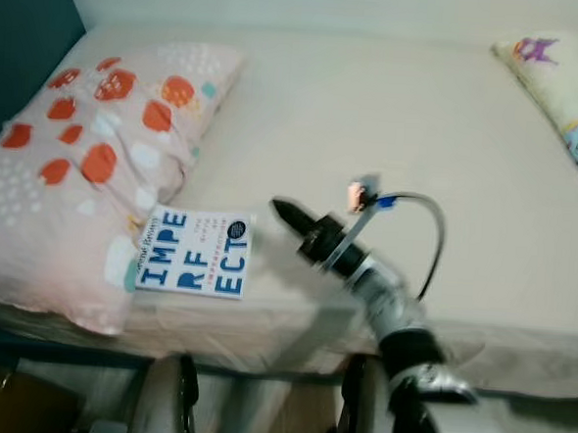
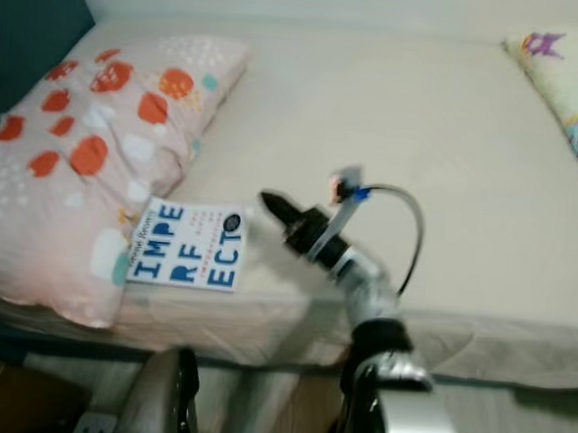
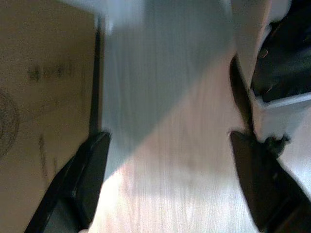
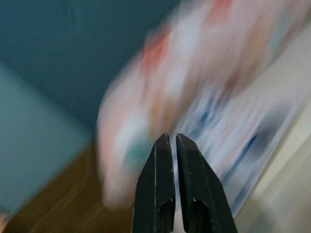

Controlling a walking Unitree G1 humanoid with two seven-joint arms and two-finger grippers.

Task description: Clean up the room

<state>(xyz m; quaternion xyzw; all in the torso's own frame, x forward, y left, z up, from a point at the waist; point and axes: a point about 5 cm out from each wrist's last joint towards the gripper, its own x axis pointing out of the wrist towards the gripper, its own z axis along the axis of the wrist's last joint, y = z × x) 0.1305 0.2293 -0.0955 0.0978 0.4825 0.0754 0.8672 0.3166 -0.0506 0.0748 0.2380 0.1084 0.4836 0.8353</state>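
Book (image 1: pixel 194 253) is lying flat near bed (image 1: pixel 393 125) edge, just beside pillow (image 1: pixel 86 165), prob. the item being targeted. R gripper (image 1: pixel 278 210) is being held out over bed w/ tips nearly closed, nothing gripped. L gripper (image 3: pixel 170 179), seen via wrist cam, is being held wide open over floor (image 3: pixel 170 160), idle, beside a box (image 3: pixel 43 97).

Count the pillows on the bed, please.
2: a pink pillow with red spots at the bed's left end beside the book, and a cream patterned pillow at the far right, partly cut off.
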